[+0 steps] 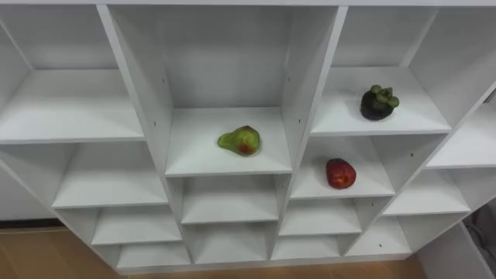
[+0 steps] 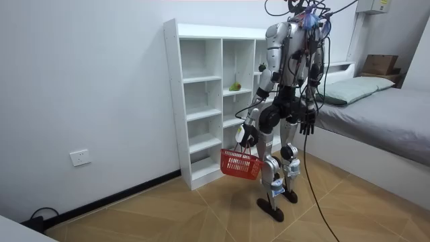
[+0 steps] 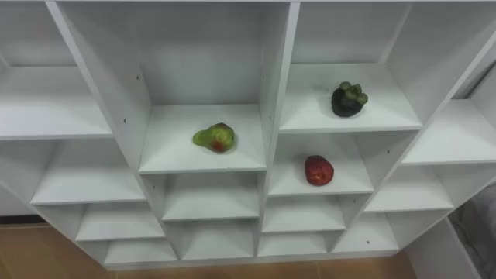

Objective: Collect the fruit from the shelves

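Observation:
In the white closet point(image 1: 306, 85) a green pear with a red blush point(image 1: 240, 141) lies on a middle-column shelf. A dark mangosteen point(image 1: 378, 102) sits one column to the right, a little higher. Below it, on the shelf underneath, lies a red fruit point(image 1: 340, 173). In the room view I stand upright facing the closet point(image 2: 195, 101), with the pear point(image 2: 234, 86) at my waist height. My left hand point(image 2: 246, 133) is curled round the handle of a red basket point(image 2: 240, 163) that hangs at knee height. At my side my right hand point(image 2: 306, 124) hangs with relaxed fingers.
A bed point(image 2: 383, 114) with a pillow stands close behind me on the room view's right. Wooden floor point(image 2: 201, 215) stretches to the room view's left. The other closet shelves point(image 1: 70, 108) hold nothing.

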Robot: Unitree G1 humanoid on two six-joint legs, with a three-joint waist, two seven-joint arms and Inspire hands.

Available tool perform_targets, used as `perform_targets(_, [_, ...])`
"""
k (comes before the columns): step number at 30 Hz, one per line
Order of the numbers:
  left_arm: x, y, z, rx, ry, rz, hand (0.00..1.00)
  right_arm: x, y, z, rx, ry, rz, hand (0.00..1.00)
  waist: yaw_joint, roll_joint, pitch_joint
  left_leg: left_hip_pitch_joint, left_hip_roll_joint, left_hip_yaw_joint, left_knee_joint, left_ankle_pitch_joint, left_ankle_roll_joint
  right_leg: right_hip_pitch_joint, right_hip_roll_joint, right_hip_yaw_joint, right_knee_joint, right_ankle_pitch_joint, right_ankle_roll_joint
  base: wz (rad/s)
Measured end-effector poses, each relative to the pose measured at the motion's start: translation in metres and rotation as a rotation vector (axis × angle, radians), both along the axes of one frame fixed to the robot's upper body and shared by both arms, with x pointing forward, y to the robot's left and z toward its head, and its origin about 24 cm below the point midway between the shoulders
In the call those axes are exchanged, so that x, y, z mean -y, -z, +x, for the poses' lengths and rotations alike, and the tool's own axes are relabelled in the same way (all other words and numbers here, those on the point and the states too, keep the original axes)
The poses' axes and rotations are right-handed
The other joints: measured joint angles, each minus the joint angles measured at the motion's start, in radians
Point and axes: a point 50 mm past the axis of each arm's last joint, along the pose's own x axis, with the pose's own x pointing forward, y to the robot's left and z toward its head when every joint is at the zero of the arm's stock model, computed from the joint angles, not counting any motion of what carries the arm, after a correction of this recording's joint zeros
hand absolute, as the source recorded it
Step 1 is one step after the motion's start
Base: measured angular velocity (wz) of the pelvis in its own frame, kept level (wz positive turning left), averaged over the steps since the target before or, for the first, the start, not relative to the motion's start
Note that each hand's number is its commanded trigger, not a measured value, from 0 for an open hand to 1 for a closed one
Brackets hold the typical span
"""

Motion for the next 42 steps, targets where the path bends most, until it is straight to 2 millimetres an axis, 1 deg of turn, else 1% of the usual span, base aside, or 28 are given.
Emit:
perform_targets(7, [0.0, 0.0, -0.0003, 0.0, -0.002, 0.0, 1.0, 0.0, 0.0, 0.0002, -0.001, -0.003, 0.002, 0.0, 0.0, -0.001, 0.0008, 0.001, -0.001, 0.0, 0.006, 0.0, 0.0, 0.0, -0.003, -0.002, -0.001, 0.0, 0.0, 0.0])
perform_targets(9, [0.0004, 0.0001, 0.0002, 0.0, 0.0, -0.001, 1.0, 0.0002, -0.0001, 0.001, 0.001, -0.002, 0.002, 0.0, 0.001, 0.002, 0.0016, 0.003, -0.001, 0.006, 0.006, 0.0, 0.0, -0.001, -0.003, 0.0, -0.001, 0.0, 0.0, 0.0])
perform_targets(11, [0.0005, 0.0001, 0.0004, 0.0, 0.002, -0.002, 1.0, 0.0002, 0.0, 0.0015, 0.003, 0.002, 0.001, 0.0, -0.002, 0.001, 0.0033, 0.003, -0.001, 0.002, 0.005, 0.0, 0.0, -0.001, -0.002, 0.0, -0.002, 0.0, 0.0, 0.0])
perform_targets(19, [0.002, 0.0001, 0.002, 0.01, 0.018, 0.01, 1.0, 0.0009, -0.0002, 0.0032, 0.015, 0.002, -0.014, 0.0, -0.002, 0.01, 0.0054, 0.001, 0.001, 0.002, 0.002, -0.001, 0.001, 0.0, 0.0, 0.001, 0.0, 0.0, 0.0, 0.0])
perform_targets(23, [0.0014, -0.0005, 0.0037, 0.023, 0.019, 0.023, 1.0, 0.001, -0.0006, 0.0067, 0.033, -0.001, -0.021, 0.0, -0.003, 0.013, 0.0051, 0.001, 0.0, 0.002, -0.001, -0.001, 0.001, 0.001, 0.0, 0.001, 0.0, 0.0, 0.0, 0.0])
perform_targets(30, [-0.0007, -0.0017, 0.0051, 0.053, 0.019, 0.077, 1.0, 0.0027, -0.0009, 0.0044, 0.048, 0.004, -0.058, 0.0, -0.003, 0.019, 0.0023, 0.002, 0.0, 0.013, -0.003, -0.001, 0.001, -0.001, 0.002, 0.011, -0.002, 0.0, 0.0, -0.04])
perform_targets(31, [-0.0009, -0.0019, 0.0056, 0.059, 0.019, 0.084, 1.0, 0.003, -0.0009, 0.0039, 0.049, 0.007, -0.064, 0.0, -0.004, 0.021, 0.0007, 0.003, 0.0, 0.012, -0.003, -0.001, 0.001, -0.001, 0.002, 0.011, -0.002, 0.0, 0.0, 0.0])
perform_targets(35, [-0.0006, -0.002, 0.0056, 0.073, 0.02, 0.095, 1.0, 0.0039, -0.0011, 0.0, 0.06, 0.046, -0.087, 0.0, -0.004, 0.021, 0.0009, 0.008, 0.0, 0.013, -0.004, -0.001, 0.001, 0.004, 0.002, 0.011, -0.001, 0.0, 0.0, 0.0])
perform_targets(36, [-0.0003, -0.002, 0.0052, 0.077, 0.021, 0.096, 1.0, 0.0043, -0.0012, 0.0003, 0.071, 0.052, -0.096, 0.0, -0.004, 0.018, 0.0029, 0.008, 0.0, 0.013, -0.004, -0.001, 0.001, 0.004, 0.002, 0.011, -0.001, 0.0, 0.0, 0.0])
perform_targets(42, [0.0015, -0.0015, 0.0044, 0.077, 0.019, 0.09, 1.0, 0.006, -0.0021, 0.0038, 0.127, 0.152, -0.136, 0.0, -0.003, 0.016, 0.0052, 0.009, 0.001, 0.014, -0.003, -0.001, 0.001, 0.001, 0.002, 0.011, 0.0, 0.0, 0.0, 0.0])
